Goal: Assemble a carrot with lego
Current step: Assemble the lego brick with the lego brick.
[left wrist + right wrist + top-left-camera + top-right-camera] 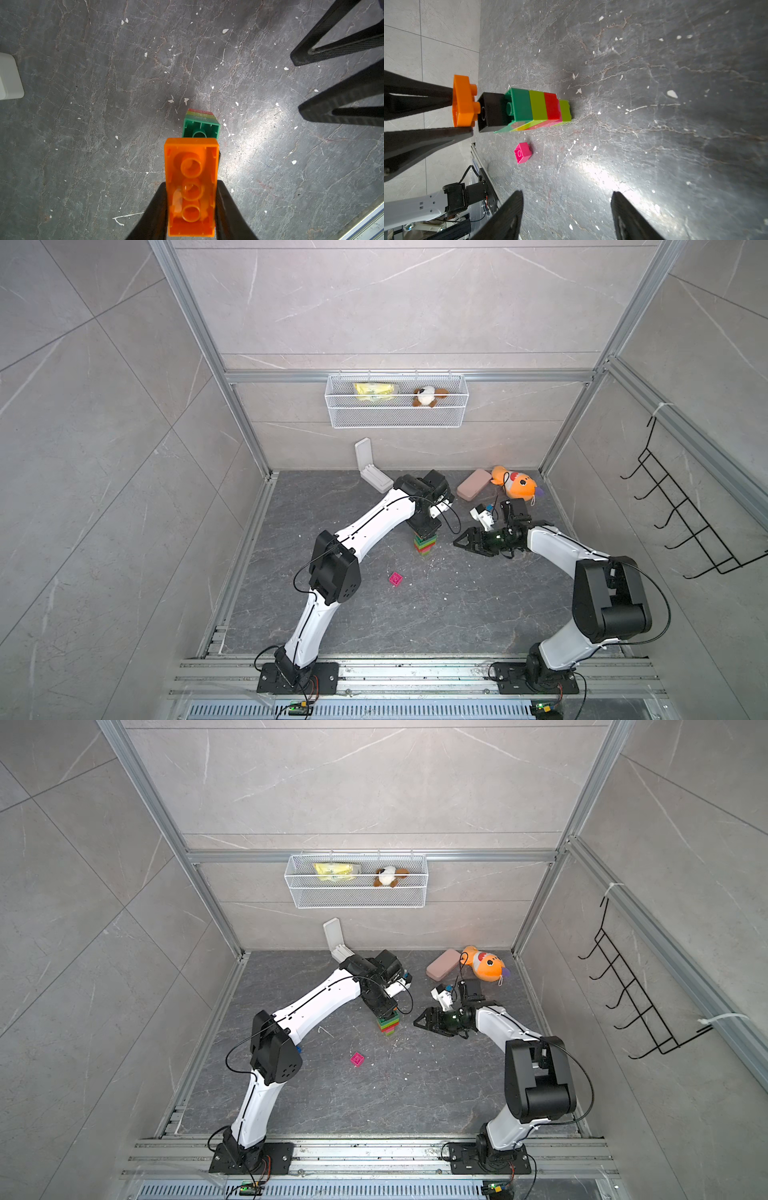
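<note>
Top views: the carrot [424, 546], a short upright stack of glossy plastic bricks, stands mid-desk [457, 614] on dark veined stone. The left end effector [424, 530] hangs directly over it. The right end effector [462, 542] slants down just beside the stack, jaws spread, nothing between them. A loose pink brick [357, 1059] sits well apart, toward the arm bases. Left wrist view: the left end effector pinches an orange brick [192, 160] by its long sides. Its hollow underside with three round tubes faces the camera, so the studs point down. A green brick [201, 126] of the stack shows past its far end, also hollow side up. Right wrist view: the layers read black brick [490, 112], green, lime, red, a thin pink edge, then a small lime tip against the desk, and the stack narrows toward that tip. The orange brick's studs sit at the black brick's open face. I cannot tell whether they touch, but the brick is not seated. Judgement: the step in hand is adding the wide orange layer. The next move calls for squaring studs to sockets, then a straight downward press. The stack rests on its narrow tip, so the right end effector likely needs to brace it. The plastic is hard and smooth and may slip under a skewed push.
</note>
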You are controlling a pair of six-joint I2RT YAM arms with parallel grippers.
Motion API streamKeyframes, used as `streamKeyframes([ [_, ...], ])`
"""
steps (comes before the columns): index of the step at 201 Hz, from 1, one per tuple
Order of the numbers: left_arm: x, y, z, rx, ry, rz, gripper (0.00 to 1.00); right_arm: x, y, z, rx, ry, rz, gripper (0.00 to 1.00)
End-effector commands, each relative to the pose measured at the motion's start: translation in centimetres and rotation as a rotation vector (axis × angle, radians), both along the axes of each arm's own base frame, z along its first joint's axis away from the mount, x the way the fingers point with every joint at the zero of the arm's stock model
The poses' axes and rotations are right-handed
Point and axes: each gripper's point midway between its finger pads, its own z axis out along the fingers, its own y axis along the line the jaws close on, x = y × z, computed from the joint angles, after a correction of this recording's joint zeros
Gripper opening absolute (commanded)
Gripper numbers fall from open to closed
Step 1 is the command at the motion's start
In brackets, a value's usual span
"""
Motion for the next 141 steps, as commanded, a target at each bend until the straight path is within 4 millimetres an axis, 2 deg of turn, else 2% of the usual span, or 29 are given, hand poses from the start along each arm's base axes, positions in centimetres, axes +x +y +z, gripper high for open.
streamKeyframes([
  [1,0.0,-0.1,-0.2,0.023,-0.007,-0.025,0.14,-0.4,-0.3,-0.6,-0.011,0.01,0.006,0.7],
  [141,0.4,-0.2,-1.6,0.063,-0.01,-0.038,0.14,-0.4,-0.3,-0.9,-0.009,0.012,0.005,0.7],
])
